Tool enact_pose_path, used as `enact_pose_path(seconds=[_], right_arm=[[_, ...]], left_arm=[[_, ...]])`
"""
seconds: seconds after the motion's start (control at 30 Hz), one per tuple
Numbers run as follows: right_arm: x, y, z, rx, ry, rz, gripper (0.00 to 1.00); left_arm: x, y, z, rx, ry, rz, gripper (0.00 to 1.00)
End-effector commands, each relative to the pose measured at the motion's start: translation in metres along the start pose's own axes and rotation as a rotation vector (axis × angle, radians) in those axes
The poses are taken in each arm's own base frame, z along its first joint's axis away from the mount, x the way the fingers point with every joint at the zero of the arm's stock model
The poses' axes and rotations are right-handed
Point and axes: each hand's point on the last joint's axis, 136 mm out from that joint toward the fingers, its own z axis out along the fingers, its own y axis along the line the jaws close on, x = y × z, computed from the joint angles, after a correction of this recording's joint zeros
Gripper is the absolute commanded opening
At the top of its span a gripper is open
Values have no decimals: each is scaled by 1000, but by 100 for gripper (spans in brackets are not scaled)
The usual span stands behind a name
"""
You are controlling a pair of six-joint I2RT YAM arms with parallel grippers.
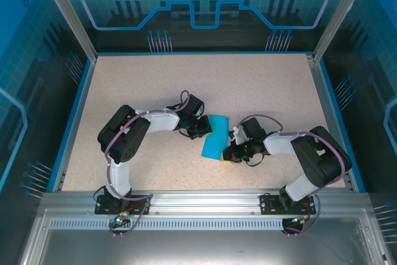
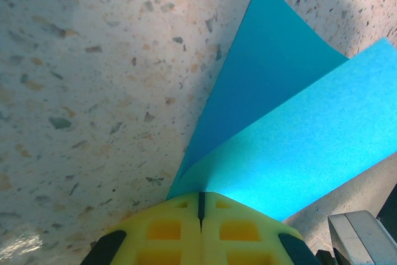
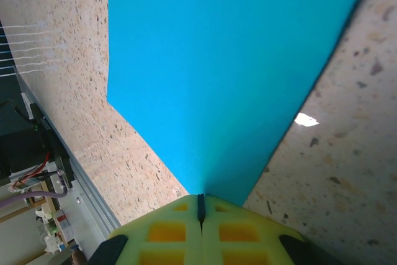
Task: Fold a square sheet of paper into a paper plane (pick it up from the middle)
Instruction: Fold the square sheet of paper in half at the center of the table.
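One cyan sheet [image 1: 215, 138] — doubled, unmarked

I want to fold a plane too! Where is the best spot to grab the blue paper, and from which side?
Probably its thin edges, coming in low from each side. The paper lies nearly flat on the table, so there is nothing to pinch from above. The left end effector pinches where two layers meet, the right end effector a corner opposite.
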Motion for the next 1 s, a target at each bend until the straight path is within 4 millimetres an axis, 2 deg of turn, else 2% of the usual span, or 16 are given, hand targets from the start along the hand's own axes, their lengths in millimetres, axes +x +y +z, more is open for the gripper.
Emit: enact_pose_path(seconds=[0.0,0.07,0.2,0.3,0.43,0.63,0.8,0.97], right_arm=[[11,-16,3,72,42,36,0],[-1,-5,-6,46,0,22,0],[-41,18,-37,-48,-143,19,0],[-71,21,-55,-83,-227,37,0],[-93,23,-55,-89,-237,28,0],[-103,6,-41,-55,-216,59,0],[-99,-15,-27,-16,-188,87,0],[-93,-36,-25,68,-182,113,1]], left_arm=[[14,31,13,-112,51,-18,0],[14,31,13,-112,52,-14,0],[14,33,13,-122,50,-15,0],[15,34,14,-123,51,-16,0],[15,35,14,-127,52,-17,0],[15,38,15,-132,54,-21,0],[16,39,15,-135,55,-19,0],[16,40,15,-140,56,-17,0]])
